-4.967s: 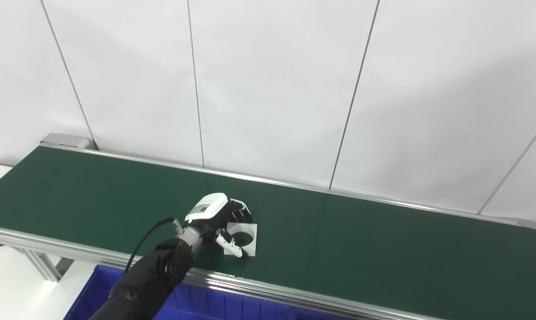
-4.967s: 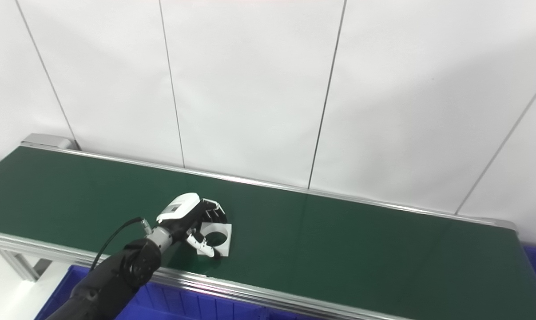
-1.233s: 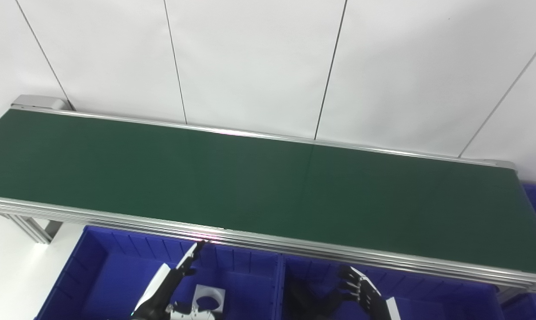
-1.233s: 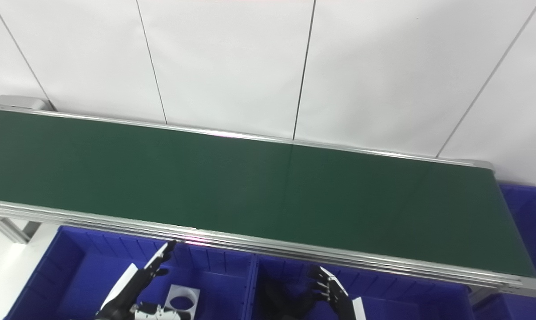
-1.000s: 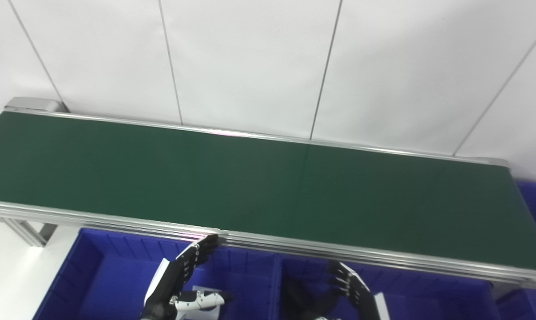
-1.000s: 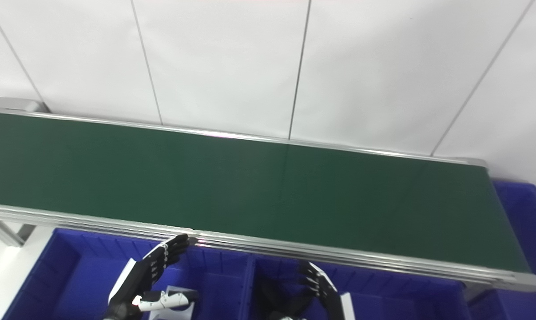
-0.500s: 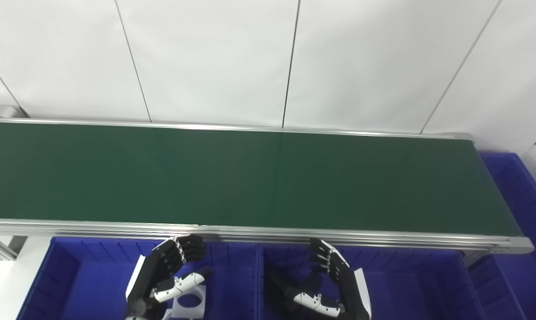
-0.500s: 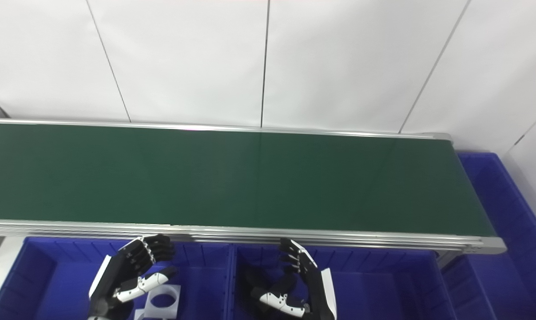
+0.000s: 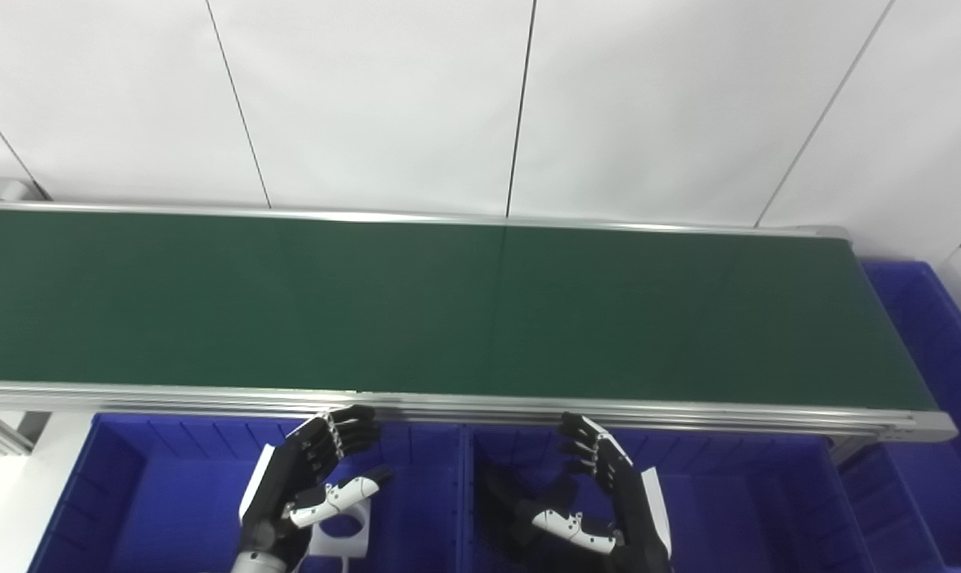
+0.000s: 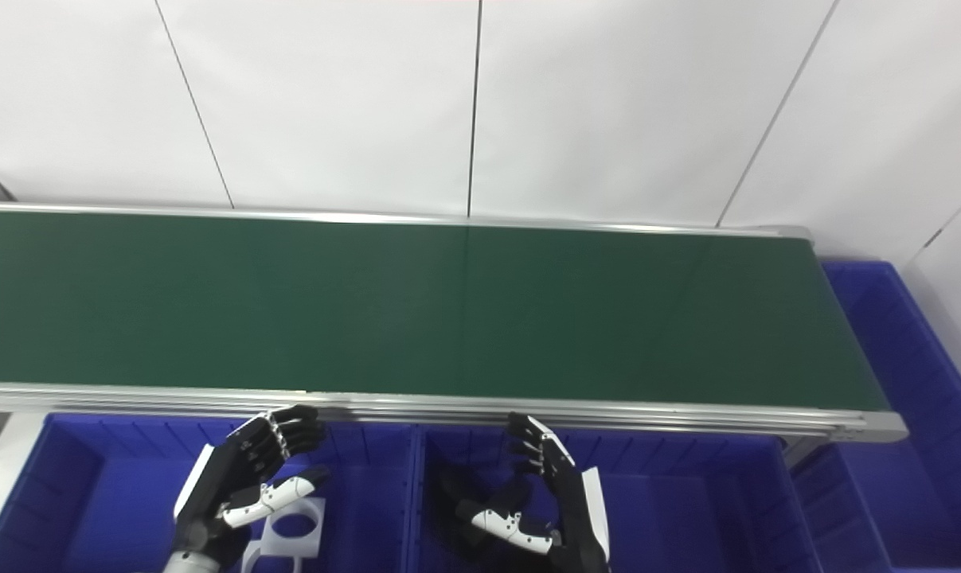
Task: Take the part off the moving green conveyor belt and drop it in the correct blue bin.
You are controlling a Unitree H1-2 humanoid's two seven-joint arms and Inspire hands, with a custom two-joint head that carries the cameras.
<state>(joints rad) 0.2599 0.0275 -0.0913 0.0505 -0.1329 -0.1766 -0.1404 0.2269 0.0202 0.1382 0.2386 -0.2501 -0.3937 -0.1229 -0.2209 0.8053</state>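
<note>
The green conveyor belt [image 9: 448, 310] carries no part. A white square part with a round hole [image 9: 343, 537] lies in the left blue bin [image 9: 146, 493], partly hidden by my left hand; it also shows in the right eye view [image 10: 289, 533]. My left hand [image 9: 305, 485] is open and empty above that bin, just over the part. My right hand [image 9: 607, 501] is open and empty over the middle blue bin [image 9: 727, 501].
A third blue bin [image 9: 926, 334] stands past the belt's right end. The belt's aluminium front rail [image 9: 448, 402] runs just beyond both hands. A white panelled wall [image 9: 480, 103] rises behind the belt.
Since five seconds ago the part has left the belt and my left hand, and now lies in the left bin. In the last second the camera shifted and both open hands rose slightly.
</note>
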